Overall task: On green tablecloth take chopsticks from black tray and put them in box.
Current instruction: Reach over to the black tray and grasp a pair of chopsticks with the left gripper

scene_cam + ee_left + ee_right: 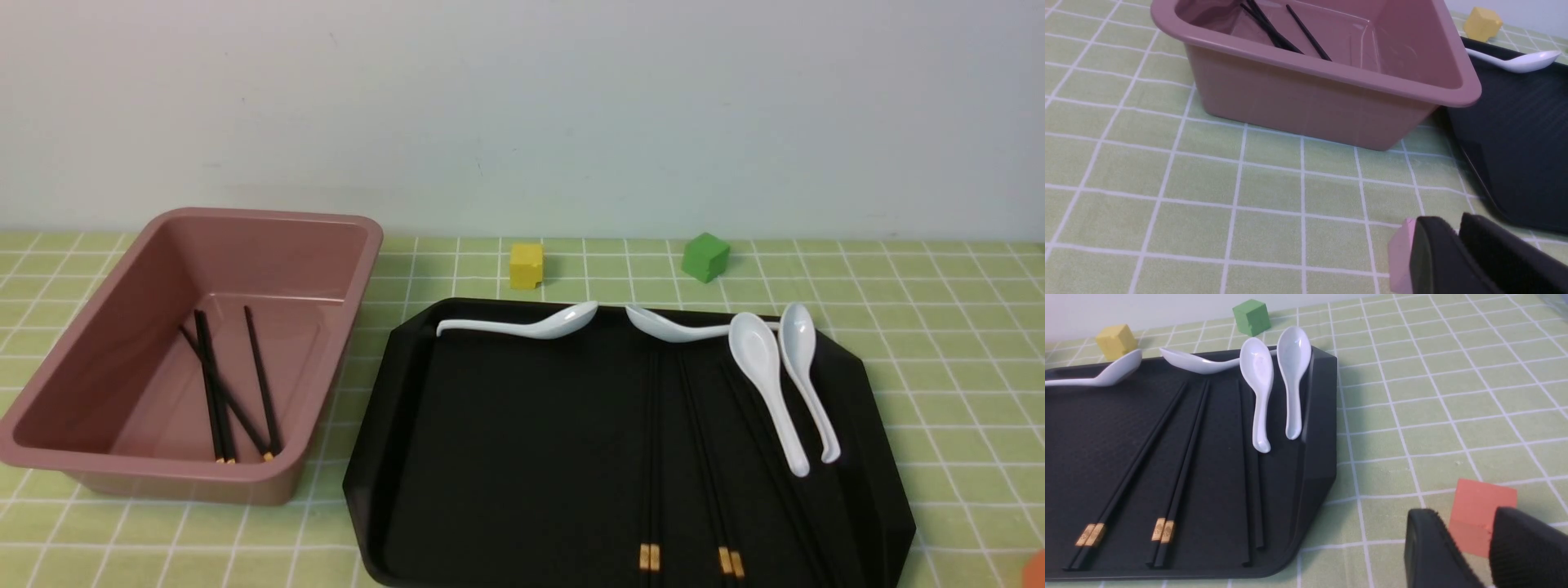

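Black chopsticks [651,457] with gold bands lie lengthwise on the right half of the black tray [490,457], which sits on the green tablecloth [939,343]. Four white soup spoons [767,384] rest near its far and right edges. Several more chopsticks [214,384] lie crossed inside the pink box [98,367] just left of the tray. The left gripper [1455,228] has its fingers nearly together, empty, beside a pink cube [1400,253]. The right gripper [1468,522] is narrowly parted, empty, an orange cube [1482,498] beyond it.
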Tool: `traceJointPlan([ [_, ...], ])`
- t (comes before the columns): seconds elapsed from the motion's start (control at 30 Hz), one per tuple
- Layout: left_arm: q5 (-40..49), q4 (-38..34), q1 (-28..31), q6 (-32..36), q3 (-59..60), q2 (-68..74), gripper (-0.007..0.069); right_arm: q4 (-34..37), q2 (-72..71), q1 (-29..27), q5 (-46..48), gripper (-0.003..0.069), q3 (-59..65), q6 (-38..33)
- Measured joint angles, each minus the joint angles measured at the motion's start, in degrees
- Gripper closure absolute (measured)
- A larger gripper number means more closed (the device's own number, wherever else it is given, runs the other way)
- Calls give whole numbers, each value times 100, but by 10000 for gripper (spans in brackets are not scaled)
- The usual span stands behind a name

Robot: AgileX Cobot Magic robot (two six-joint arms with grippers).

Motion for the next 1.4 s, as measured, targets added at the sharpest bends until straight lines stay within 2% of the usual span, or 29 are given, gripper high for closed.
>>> traceJointPlan([
  [0.2,-61,-208,0,-120,0,0,518,0,0,0,0,419,0,0],
  [0.3,-211,-1299,0,-846,0,0,515,0,0,0,0,419,0,0],
  [0.4,-361,-3191,0,-2041,0,0,514,0,0,0,0,419,0,0],
  [0.47,-412,-4009,0,-2434,0,0,512,0,0,0,0,419,0,0],
  [0.5,-418,-4009,0,-2471,0,0,512,0,0,0,0,419,0,0],
  [0.53,-452,-4509,0,-2656,0,0,511,0,0,0,0,419,0,0],
  [0.57,-507,-4709,0,-2707,0,0,511,0,0,0,0,419,0,0],
  [0.83,-1317,-4941,0,-2465,-85,0,512,0,0,0,0,419,0,0],
  [0.93,-1006,-4755,-21,-1703,-802,0,550,0,0,0,0,419,0,0],
  [1.03,-759,-4207,-27,-423,-2205,128,637,0,0,0,0,419,0,0],
  [1.1,-514,-3876,-27,156,-3070,531,637,0,0,0,0,419,0,0],
  [1.2,591,-3406,-27,509,-4197,1558,637,0,0,0,0,419,0,0],
  [1.37,3860,-2554,-27,443,-5245,4076,637,0,0,0,0,419,0,0],
  [1.4,4217,-2476,-27,619,-5285,4653,637,0,0,0,0,419,0,0],
])
